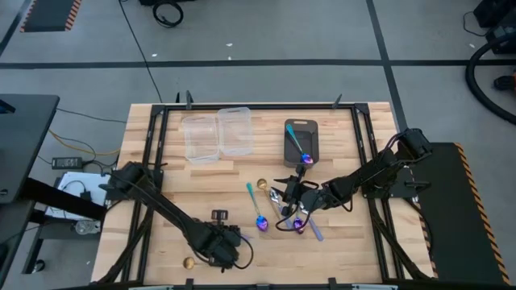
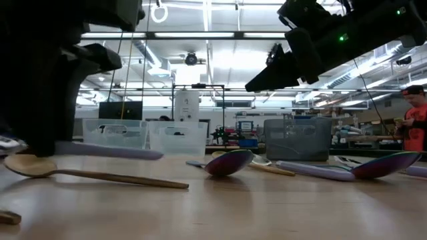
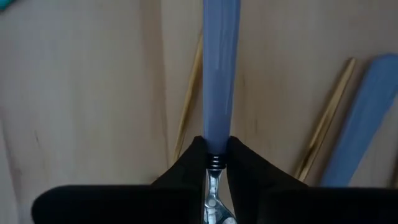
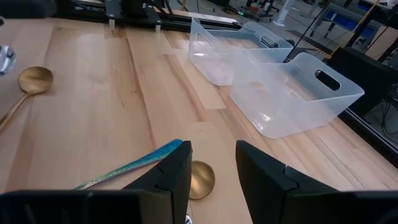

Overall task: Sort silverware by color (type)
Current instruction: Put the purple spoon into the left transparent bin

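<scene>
Lavender plastic fills the left wrist view: a spoon handle (image 3: 221,74) runs out from between the left gripper's (image 3: 216,163) fingers, which are pinched on the metal neck just below it. The spoon's long axis lies crosswise to the gripper's reach. In the high view this gripper (image 1: 222,246) sits near the table's (image 1: 161,177) front edge, well apart from the bins. Two gold handles (image 3: 186,99) lie on the wood beside the lavender one, roughly parallel to it.

The right gripper (image 1: 294,197) hovers over the main cluster of spoons (image 1: 284,211), with its fingers a narrow gap apart and nothing between them. A teal handle (image 4: 130,165) lies just ahead of it, slanting across its line of reach, and a gold bowl (image 4: 200,179) shows in the gap.

Two clear bins (image 1: 218,133) and a grey bin (image 1: 301,141) stand at the far side. The right arm is much nearer them. For the left arm, I judge the carry runs across the spoon's own axis, toward the far side.
</scene>
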Controlling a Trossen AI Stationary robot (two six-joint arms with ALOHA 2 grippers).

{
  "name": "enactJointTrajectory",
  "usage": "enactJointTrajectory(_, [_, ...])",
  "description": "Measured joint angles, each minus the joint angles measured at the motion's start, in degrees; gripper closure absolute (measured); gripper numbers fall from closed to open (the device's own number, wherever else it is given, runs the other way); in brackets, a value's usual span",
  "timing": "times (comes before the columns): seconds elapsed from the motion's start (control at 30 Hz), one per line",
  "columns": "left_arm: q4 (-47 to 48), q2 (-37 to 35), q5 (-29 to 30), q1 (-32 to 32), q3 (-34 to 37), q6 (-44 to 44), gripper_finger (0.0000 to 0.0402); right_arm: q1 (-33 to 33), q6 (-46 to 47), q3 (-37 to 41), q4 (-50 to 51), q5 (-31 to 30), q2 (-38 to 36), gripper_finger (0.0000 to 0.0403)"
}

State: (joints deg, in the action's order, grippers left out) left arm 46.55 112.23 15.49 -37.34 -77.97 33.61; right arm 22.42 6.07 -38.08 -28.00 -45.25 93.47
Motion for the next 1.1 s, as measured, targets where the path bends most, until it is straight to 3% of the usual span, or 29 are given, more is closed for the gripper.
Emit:
enactJointTrajectory(0.33, [4.60,-1.14,4.93,0.68,-0.13,2.46,0.0355,0.11,0.41,0.02,0.20,0.02,0.00,0.0268])
enactJointTrajectory(0.67, [10.53,-2.21,13.89,1.96,-0.17,5.79,0.0355,0.39,0.46,0.04,0.58,0.00,0.00,0.0268])
enactJointTrajectory(1.1, [16.68,-13.09,25.91,4.75,-0.29,5.57,0.0355,1.04,1.88,0.04,1.91,-0.01,0.00,0.0269])
